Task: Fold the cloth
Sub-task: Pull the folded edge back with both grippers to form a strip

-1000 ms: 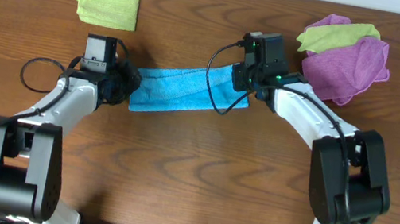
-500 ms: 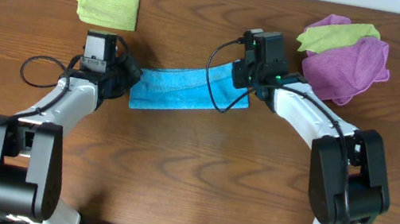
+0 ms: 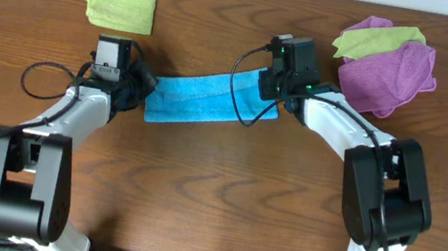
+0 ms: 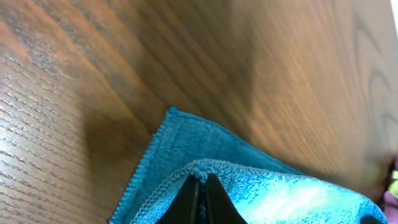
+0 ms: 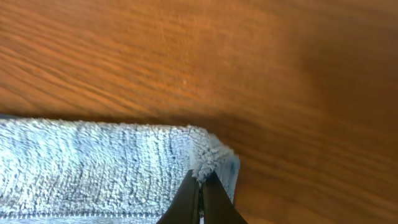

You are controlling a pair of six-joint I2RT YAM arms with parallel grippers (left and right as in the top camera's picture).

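Item 1. Cloth [image 3: 210, 101]: bright sky-blue, soft looped texture, hemmed edges. It lies as a long narrow band across the middle of the tabletop [image 3: 195, 193], between the two arms. The band runs slightly uphill from its left end to its right end in the overhead view. It appears doubled lengthwise. The left wrist view shows an upper layer of cloth [image 4: 261, 193] raised over a lower corner that lies flat on the wood.

Item 2. Left gripper [image 3: 141, 92]: at the band's left end. Its fingers [image 4: 188, 204] are pressed together with almost no gap, and the rolled hem of the upper layer is pinched at their tips.

Item 3. Right gripper [image 3: 271, 91]: at the band's right end, upper corner. Its fingers [image 5: 188, 200] are likewise closed to a thin slit, nipping the corner of the cloth [image 5: 93, 162] where the hem turns. Bare wood fills the view beyond the corner.

Item 4. Yellow-green cloth [image 3: 120, 4]: folded into a rough square at the far left of the tabletop, well apart from the blue band.

Item 5. Purple cloth [image 3: 390, 75]: crumpled in a heap at the far right, near the right gripper but not touching the blue cloth.

Item 6. Second yellow-green cloth [image 3: 377, 39]: draped across the top of the purple heap, touching it.
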